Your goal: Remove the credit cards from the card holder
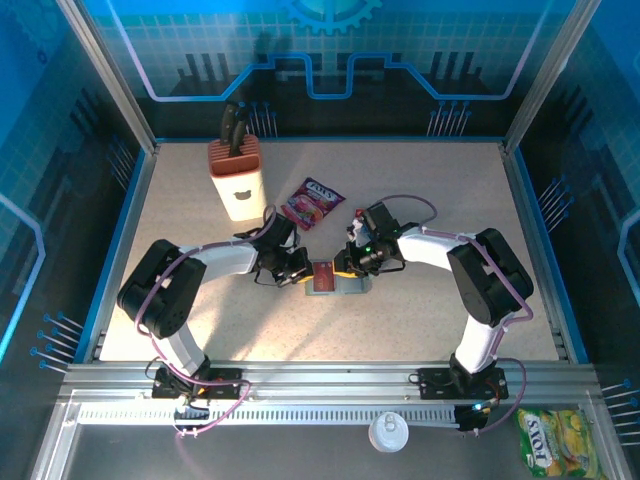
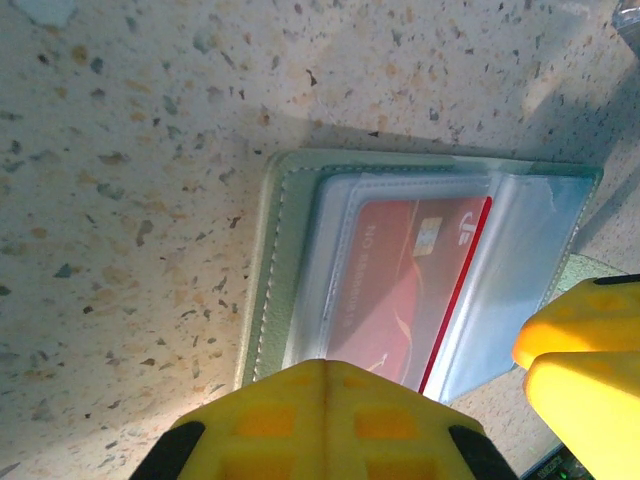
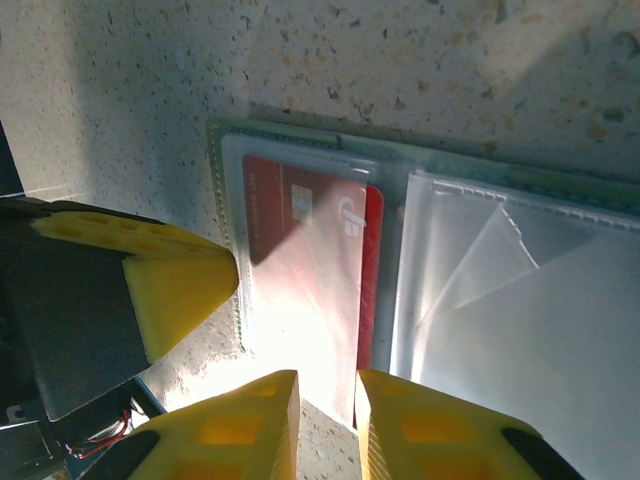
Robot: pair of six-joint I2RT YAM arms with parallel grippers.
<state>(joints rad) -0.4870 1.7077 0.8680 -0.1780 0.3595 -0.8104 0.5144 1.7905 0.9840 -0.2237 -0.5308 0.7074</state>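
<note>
arms [image 1: 215, 262]: white shells, black joints | cables [image 1: 405, 198]: purple | fingers [image 2: 325, 420]: yellow

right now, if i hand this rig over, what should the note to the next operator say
Left end effector: shut, pinching the edge of the flat grey-green folding card holder.
Right end effector: jaws narrow at the end of the clear plastic sleeve; grip unclear.
Things: holder lies open on the speckled table; the thin red plastic credit card sits inside that sleeve.
Done: holder is open.
Left: draw the red card out, then check the other pocket.
</note>
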